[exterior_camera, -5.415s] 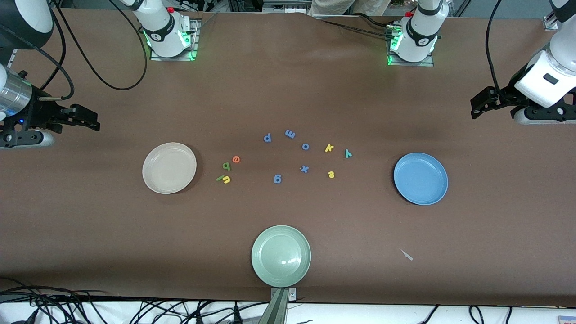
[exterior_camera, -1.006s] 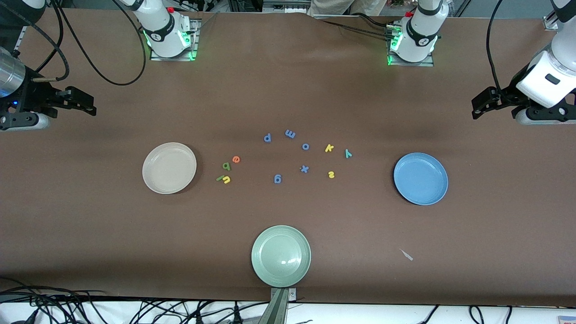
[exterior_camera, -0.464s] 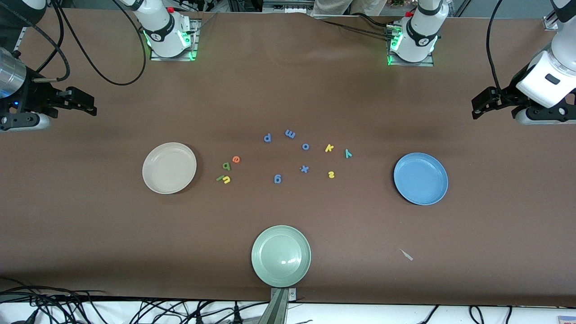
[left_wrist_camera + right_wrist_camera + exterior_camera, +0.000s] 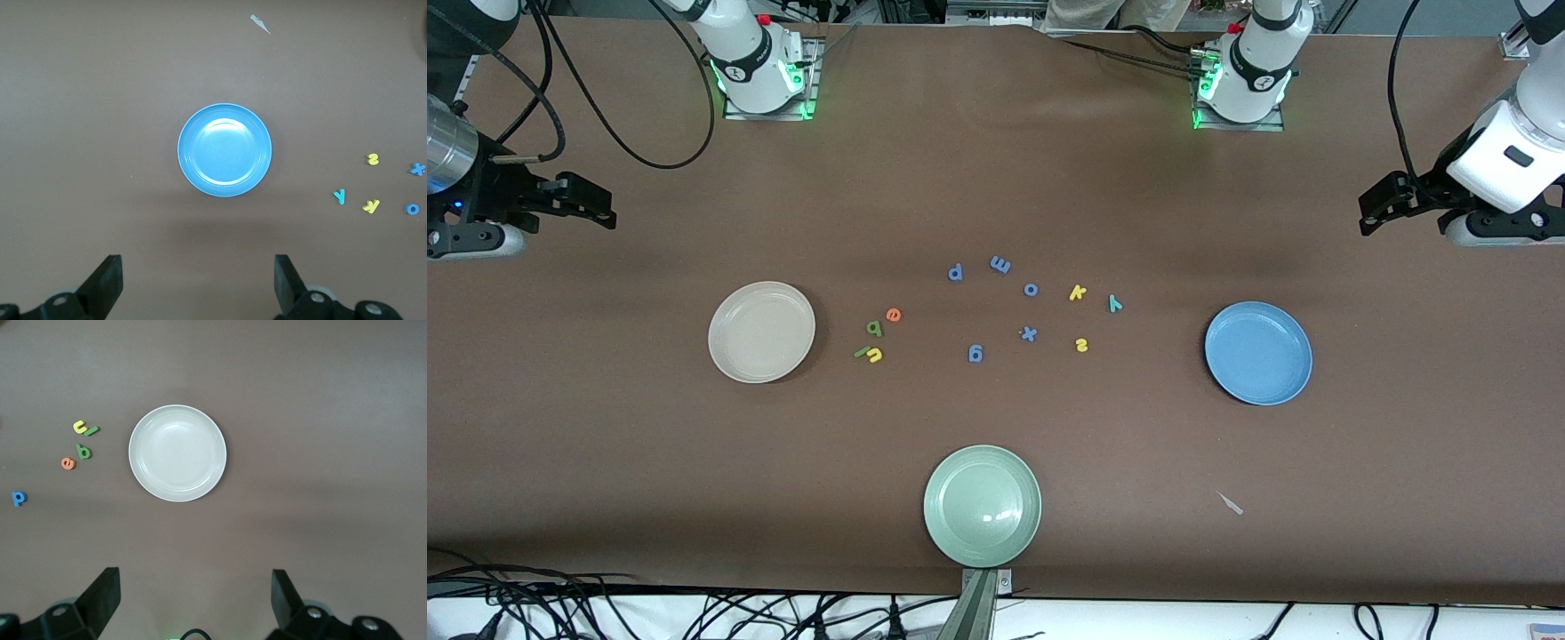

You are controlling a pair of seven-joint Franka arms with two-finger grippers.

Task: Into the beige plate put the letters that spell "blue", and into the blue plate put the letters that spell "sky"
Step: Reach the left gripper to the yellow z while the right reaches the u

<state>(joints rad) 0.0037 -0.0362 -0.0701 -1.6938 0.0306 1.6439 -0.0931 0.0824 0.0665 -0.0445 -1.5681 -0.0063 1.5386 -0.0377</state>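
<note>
The beige plate (image 4: 761,332) (image 4: 177,453) lies toward the right arm's end, with orange e (image 4: 893,314), green b (image 4: 874,328), green l (image 4: 861,352) and yellow u (image 4: 875,356) beside it on the table. The blue plate (image 4: 1258,353) (image 4: 225,149) lies toward the left arm's end. Yellow k (image 4: 1077,292), teal y (image 4: 1114,303) and yellow s (image 4: 1081,345) rest between it and the table's middle. My right gripper (image 4: 603,213) (image 4: 195,597) hangs open and empty at its table end. My left gripper (image 4: 1369,216) (image 4: 198,280) hangs open and empty at the other end.
Blue letters p (image 4: 955,272), m (image 4: 1000,264), o (image 4: 1031,289), x (image 4: 1029,333) and g (image 4: 975,353) lie mid-table between the two groups. A pale green plate (image 4: 982,505) sits near the front edge. A small scrap (image 4: 1232,504) lies nearer the camera than the blue plate.
Since the earliest frame my right gripper has shifted a little toward the robots' side. Over the last second nothing has visibly moved.
</note>
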